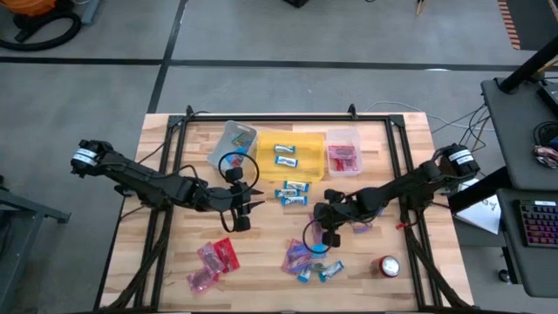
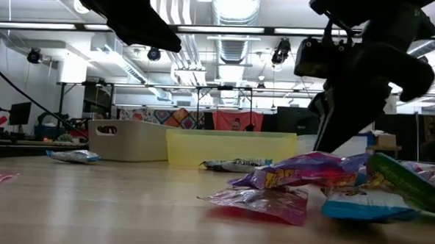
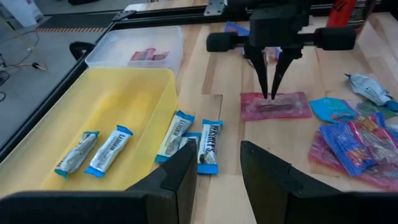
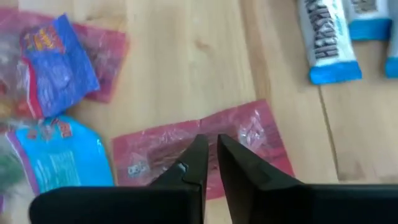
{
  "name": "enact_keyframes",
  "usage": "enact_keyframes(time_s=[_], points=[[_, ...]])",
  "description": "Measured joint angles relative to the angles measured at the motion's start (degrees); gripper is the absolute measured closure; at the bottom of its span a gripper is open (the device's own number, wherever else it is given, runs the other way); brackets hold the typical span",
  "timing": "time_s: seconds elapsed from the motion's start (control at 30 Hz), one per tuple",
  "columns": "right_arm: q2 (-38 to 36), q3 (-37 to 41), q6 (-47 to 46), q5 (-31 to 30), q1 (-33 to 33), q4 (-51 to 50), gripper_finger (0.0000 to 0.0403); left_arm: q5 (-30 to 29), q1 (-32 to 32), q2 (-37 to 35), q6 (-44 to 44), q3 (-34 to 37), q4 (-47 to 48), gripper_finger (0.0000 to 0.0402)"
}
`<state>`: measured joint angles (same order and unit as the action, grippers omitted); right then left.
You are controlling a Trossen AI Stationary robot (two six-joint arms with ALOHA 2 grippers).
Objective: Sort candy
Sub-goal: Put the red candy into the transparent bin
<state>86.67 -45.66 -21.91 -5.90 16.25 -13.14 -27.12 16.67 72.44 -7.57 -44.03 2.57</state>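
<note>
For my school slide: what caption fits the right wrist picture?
Right gripper just above a red-pink candy lying flat on the wooden table, blue-and-white candies nearby.

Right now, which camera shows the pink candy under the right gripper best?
The left wrist view: the whole pink candy lies flat beneath the right gripper. The right wrist view shows it closer but partly hidden. In the high view it is hidden under the arm; the low view leaves it unclear.
</note>
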Motion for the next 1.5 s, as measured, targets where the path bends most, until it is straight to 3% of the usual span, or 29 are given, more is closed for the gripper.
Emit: enact_keyframes(time_s=[0.17, 0.37, 0.53, 0.7, 1.2, 1.5], points=[[0.0, -3.39, -10.3, -1.09, -0.1, -5.24, 0.0332, -1.45, -0.06, 0.0, 0.0, 0.0, 0.0, 0.0294], [0.39, -12.0, -26.25, -4.7, -0.21, -20.36, 0.0255, -2.94, -0.28, 0.0, 1.24, 0.0, -0.02, 0.0294], [2.69, -17.98, -38.6, -2.92, -0.15, -29.66, 0.0198, -6.43, -0.37, 0.0, 3.81, 0.0, 0.0, 0.0294], [6.27, -21.6, -44.0, 0.82, -0.17, -31.63, 0.0166, -7.49, -0.39, -0.06, 7.13, 0.0, 0.48, 0.0294], [18.42, -26.18, -53.2, 6.08, -0.28, -32.12, 0.0167, -8.41, -1.99, -0.22, 17.54, 0.0, 1.95, 0.0294], [22.54, -28.32, -53.26, 5.97, -0.36, -31.94, 0.0187, -8.4, -3.72, -0.22, 20.29, 0.0, 1.42, 0.0294]])
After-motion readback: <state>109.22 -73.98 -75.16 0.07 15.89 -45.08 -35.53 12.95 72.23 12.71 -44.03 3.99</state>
